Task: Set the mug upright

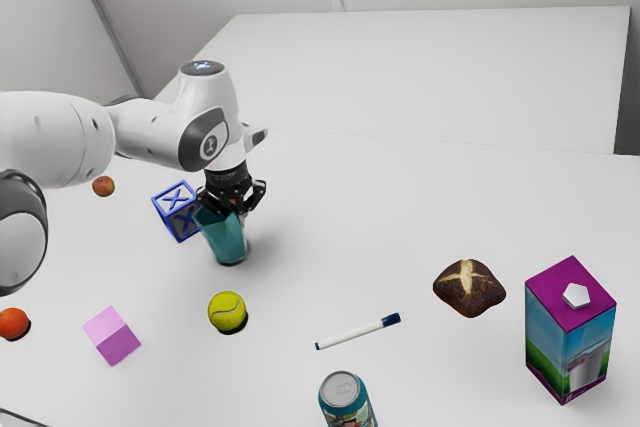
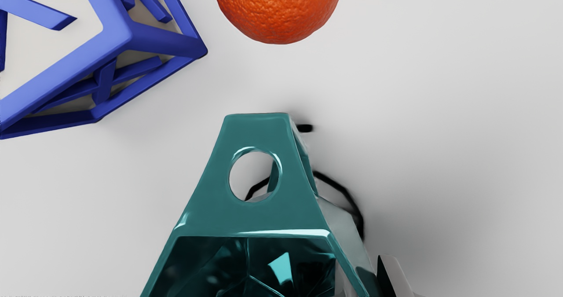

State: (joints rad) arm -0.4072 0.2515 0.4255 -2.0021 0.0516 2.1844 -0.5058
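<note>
While nr cube (image 1: 178, 209), mug (image 1: 228, 241) just blw gripper (image 1: 232, 206)

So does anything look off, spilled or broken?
No spill or damage visible. The mug is mouth up by the end effector; only the hard black line near its base looks odd, perhaps a shadow.

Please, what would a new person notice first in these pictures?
Most likely the glossy teal mug, right at the black two-finger tool. Next, near it in the wrist view, the round orange fruit and the blue-framed white cube. Then the purple-topped carton at the exterior view's right.
</note>
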